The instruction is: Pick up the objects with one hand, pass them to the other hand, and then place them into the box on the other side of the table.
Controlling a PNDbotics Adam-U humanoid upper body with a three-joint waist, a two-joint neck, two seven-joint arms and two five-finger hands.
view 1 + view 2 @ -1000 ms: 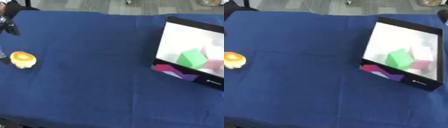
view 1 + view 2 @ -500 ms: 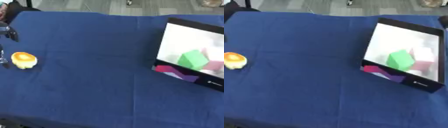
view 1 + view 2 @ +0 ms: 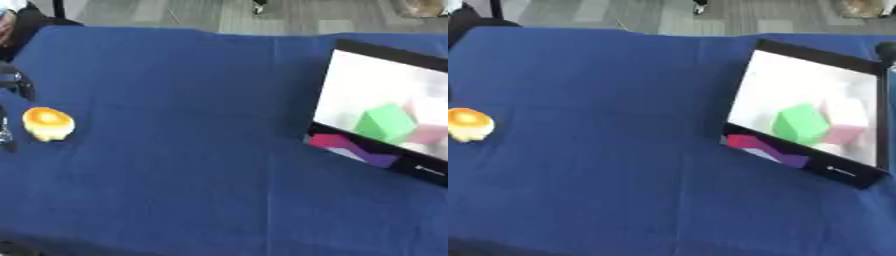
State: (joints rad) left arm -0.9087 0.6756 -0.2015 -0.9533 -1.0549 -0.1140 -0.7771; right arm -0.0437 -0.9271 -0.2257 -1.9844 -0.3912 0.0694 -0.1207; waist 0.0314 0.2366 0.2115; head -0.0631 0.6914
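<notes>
1. The left hand (image 3: 12, 87) shows only as dark parts at the table's left edge; I cannot tell its finger state.
2. Just beside it sits the orange-and-cream object (image 3: 47, 123), seemingly awaiting pickup.
3. The box (image 3: 859, 172) lies well apart on the right, holding a green block (image 3: 801, 123) and a pink block (image 3: 846, 122).

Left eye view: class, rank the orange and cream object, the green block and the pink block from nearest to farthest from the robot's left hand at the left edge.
From the left hand:
1. Orange and cream object, just beside it on the cloth, left side.
2. Green block, in the box on the right.
3. Pink block, farther right in the box.
</notes>
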